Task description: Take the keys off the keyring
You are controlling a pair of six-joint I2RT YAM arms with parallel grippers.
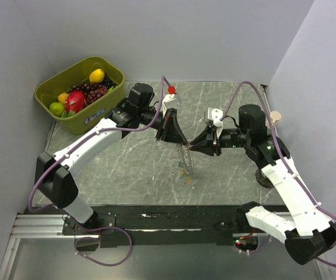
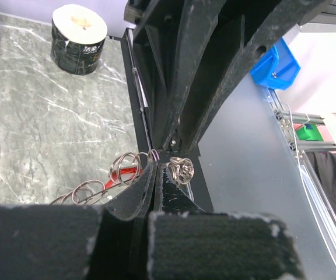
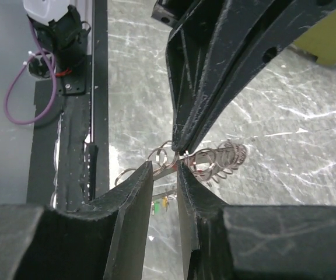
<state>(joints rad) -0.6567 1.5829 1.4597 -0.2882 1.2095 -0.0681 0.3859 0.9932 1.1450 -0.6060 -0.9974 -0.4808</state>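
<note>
The silvery keyring point(image 1: 184, 156) hangs in mid-air over the table's middle, between my two grippers. Small keys point(image 1: 186, 174) dangle at its low end. My left gripper point(image 1: 178, 139) is shut on the keyring's wire at its fingertips point(image 2: 150, 170), with small metal rings point(image 2: 181, 169) on both sides and a red key point(image 2: 128, 172) beside them. My right gripper point(image 1: 199, 144) faces it tip to tip. Its fingers point(image 3: 146, 175) stand a narrow gap apart around the keyring point(image 3: 214, 157). Green and yellow keys point(image 3: 160, 203) hang below.
A green bin point(image 1: 111, 69) of toy fruit stands at the back left. A dark tape roll point(image 2: 79, 38) sits on the marble table near the right arm's base, also in the top view point(image 1: 263, 177). A black rail point(image 1: 174, 219) runs along the near edge.
</note>
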